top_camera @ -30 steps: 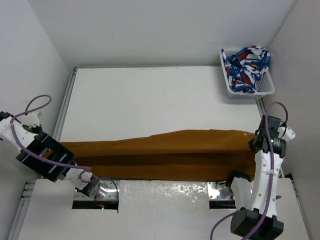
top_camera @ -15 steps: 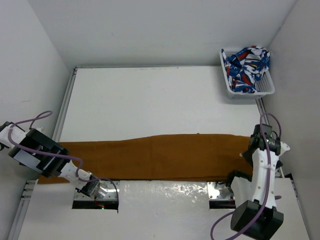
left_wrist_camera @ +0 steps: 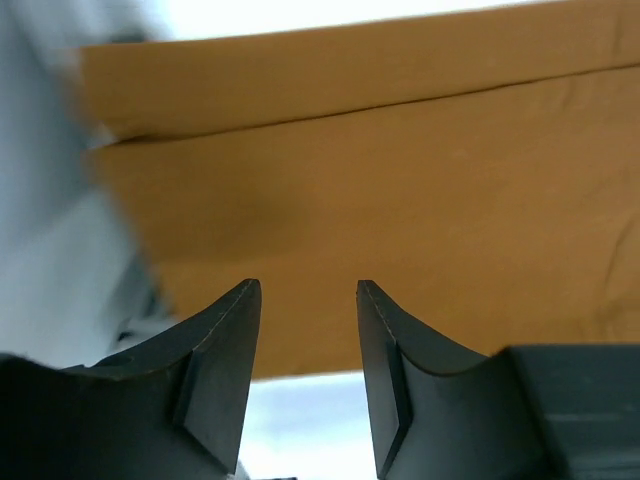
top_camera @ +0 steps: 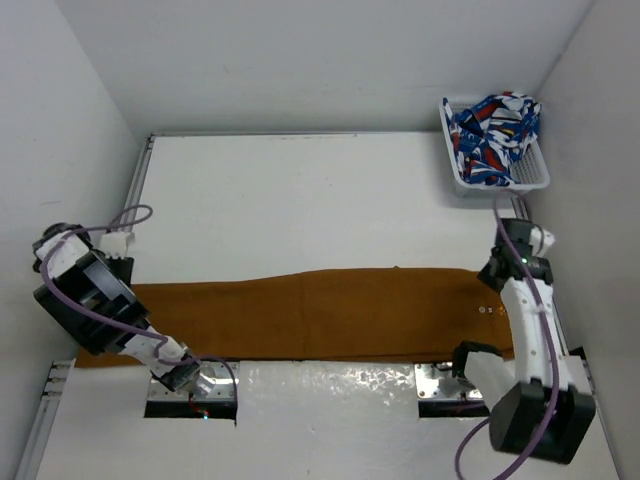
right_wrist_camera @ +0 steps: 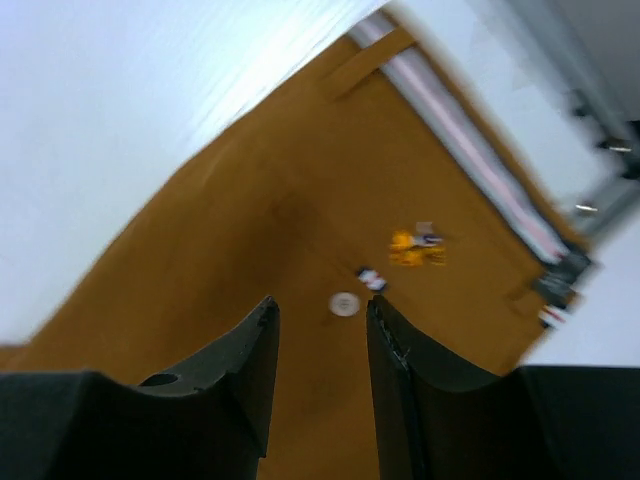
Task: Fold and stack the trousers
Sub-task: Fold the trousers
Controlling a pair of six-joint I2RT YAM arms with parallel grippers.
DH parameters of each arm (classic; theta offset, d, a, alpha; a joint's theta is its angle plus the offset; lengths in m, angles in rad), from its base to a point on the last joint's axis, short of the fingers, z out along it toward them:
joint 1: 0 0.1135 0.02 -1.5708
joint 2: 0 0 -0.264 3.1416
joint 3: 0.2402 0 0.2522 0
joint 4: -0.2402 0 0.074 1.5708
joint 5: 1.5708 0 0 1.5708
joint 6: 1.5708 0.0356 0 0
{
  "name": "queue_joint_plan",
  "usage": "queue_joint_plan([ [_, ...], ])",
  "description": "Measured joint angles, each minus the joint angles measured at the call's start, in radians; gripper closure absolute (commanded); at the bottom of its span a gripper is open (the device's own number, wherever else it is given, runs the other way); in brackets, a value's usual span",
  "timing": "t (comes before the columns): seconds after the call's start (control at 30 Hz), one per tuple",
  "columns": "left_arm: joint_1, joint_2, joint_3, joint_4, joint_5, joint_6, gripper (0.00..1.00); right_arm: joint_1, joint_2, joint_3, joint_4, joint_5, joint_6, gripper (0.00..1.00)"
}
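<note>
The mustard trousers (top_camera: 310,312) lie flat in a long folded band along the table's near edge. Their waist end is at the right. My left gripper (top_camera: 113,260) hovers open and empty over the band's left end. In the left wrist view its open gripper (left_wrist_camera: 308,292) frames the brown cloth (left_wrist_camera: 380,180). My right gripper (top_camera: 500,274) hovers open and empty over the waist end. In the right wrist view the open gripper (right_wrist_camera: 322,305) is above the cloth (right_wrist_camera: 230,240), with a white button (right_wrist_camera: 344,303) and the pale waistband lining (right_wrist_camera: 470,120) showing.
A white basket (top_camera: 500,187) at the back right holds the blue-red-white patterned cloth (top_camera: 492,125). The white table (top_camera: 320,200) has rails along both sides. Two metal base plates (top_camera: 190,388) sit at the near edge. White walls enclose the space.
The raised far edge of the trousers has dropped flat. Both grippers have let go of the ends, opened, and come down lower.
</note>
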Motion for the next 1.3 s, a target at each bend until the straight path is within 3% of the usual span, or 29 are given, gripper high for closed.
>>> queue_joint_plan([
  [0.1, -0.065, 0.017, -0.108, 0.082, -0.031, -0.025, 0.59, 0.074, 0.134, -0.073, 0.087, -0.04, 0.001, 0.64],
  [0.33, -0.22, 0.083, -0.197, 0.309, -0.096, -0.114, 0.59, 0.081, 0.52, -0.084, 0.237, -0.095, 0.007, 0.65],
  [0.53, -0.309, 0.124, -0.162, 0.362, -0.137, -0.208, 0.59, 0.082, 0.692, 0.078, 0.245, -0.098, -0.012, 0.62],
  [0.77, -0.409, 0.254, 0.009, 0.463, -0.13, -0.306, 0.55, 0.082, 0.88, 0.325, 0.373, -0.127, -0.032, 0.56],
  [0.93, -0.413, 0.296, 0.158, 0.485, -0.065, -0.367, 0.45, 0.063, 0.845, 0.36, 0.437, -0.146, -0.036, 0.44],
  [1.07, -0.363, 0.198, 0.198, 0.431, 0.031, -0.406, 0.41, -0.046, 0.713, 0.315, 0.438, -0.213, -0.014, 0.33],
  [1.17, -0.247, 0.085, 0.184, 0.386, 0.077, -0.428, 0.4, -0.139, 0.589, 0.241, 0.432, -0.233, -0.007, 0.17],
  [1.3, -0.039, 0.014, 0.126, 0.381, 0.077, -0.427, 0.37, -0.166, 0.506, 0.16, 0.415, -0.251, -0.026, 0.12],
])
